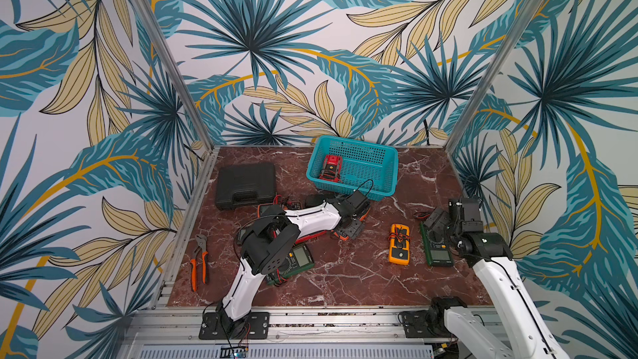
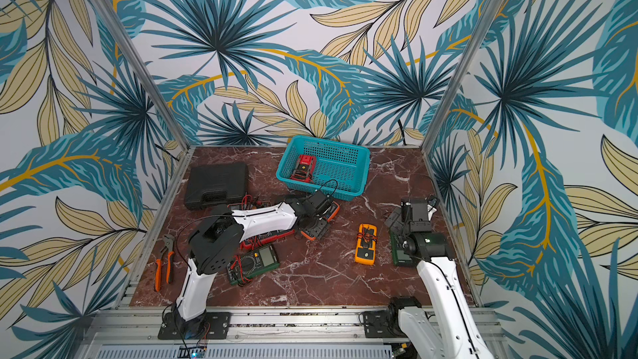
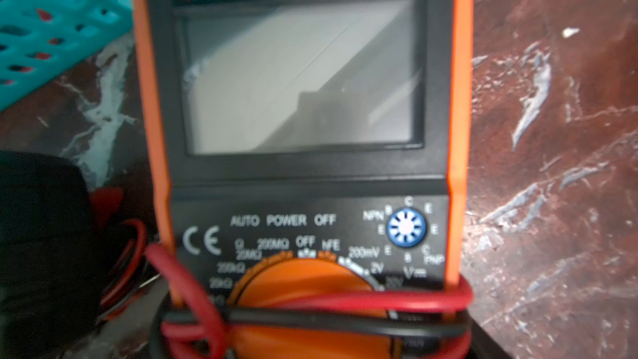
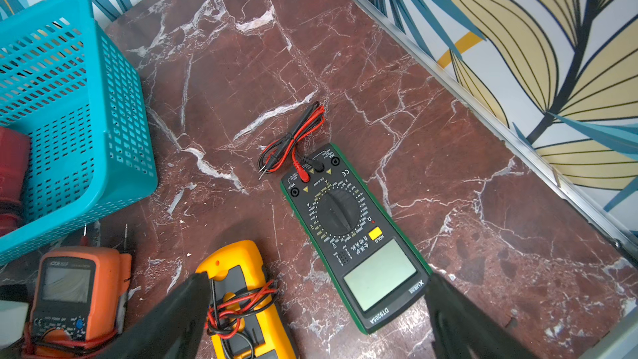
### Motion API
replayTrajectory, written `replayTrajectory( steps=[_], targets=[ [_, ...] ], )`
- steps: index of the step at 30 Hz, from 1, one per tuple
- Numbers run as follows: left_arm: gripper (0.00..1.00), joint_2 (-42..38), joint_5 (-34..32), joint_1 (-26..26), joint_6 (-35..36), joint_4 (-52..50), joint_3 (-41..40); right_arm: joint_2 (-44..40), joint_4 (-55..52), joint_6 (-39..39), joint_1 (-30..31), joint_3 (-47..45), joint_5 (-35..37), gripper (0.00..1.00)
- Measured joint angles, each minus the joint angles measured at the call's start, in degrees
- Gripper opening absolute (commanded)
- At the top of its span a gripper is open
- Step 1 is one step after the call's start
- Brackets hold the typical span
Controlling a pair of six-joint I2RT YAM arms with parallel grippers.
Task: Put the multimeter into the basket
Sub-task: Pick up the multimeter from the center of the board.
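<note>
A teal mesh basket (image 1: pixel 362 153) (image 2: pixel 331 164) stands at the back of the marble table, with a red multimeter (image 1: pixel 331 167) lying inside. Just in front of it lies an orange multimeter (image 3: pixel 303 81) (image 1: pixel 345 234) with red and black leads wrapped round it. My left gripper (image 1: pixel 350 224) (image 2: pixel 316 224) is down over this meter and shut on its body; the meter fills the left wrist view, hiding the fingers. My right gripper (image 4: pixel 317 319) (image 1: pixel 438 219) hangs open above the table, holding nothing, over a green multimeter, with a yellow one to its left.
A black hard case (image 1: pixel 245 184) lies at the back left and orange-handled pliers (image 1: pixel 199 260) near the left edge. Another green multimeter (image 1: pixel 293 260) and a red one (image 1: pixel 310 234) lie under my left arm. Patterned walls close in three sides.
</note>
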Motion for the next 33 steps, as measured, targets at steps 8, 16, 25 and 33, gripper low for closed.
replayTrajectory(
  steps=[8,16,25,33],
  targets=[
    [0.00,-5.6,-0.3,-0.4,-1.3,-0.7,-6.4,-0.5,0.0,0.0,0.0,-0.4,0.0,0.99],
    [0.00,-16.9,0.6,-0.6,-4.4,-3.0,-11.0,-2.1,-0.2,0.2,0.0,-0.9,0.3,0.99],
    [0.00,-26.1,0.2,-0.7,-6.8,-6.0,-11.8,-2.6,-0.9,0.5,0.0,-1.1,0.2,1.00],
    [0.00,-21.7,-3.3,0.4,-5.2,-4.0,-3.1,-3.3,-0.9,0.7,0.0,-1.1,0.2,0.99]
  ],
)
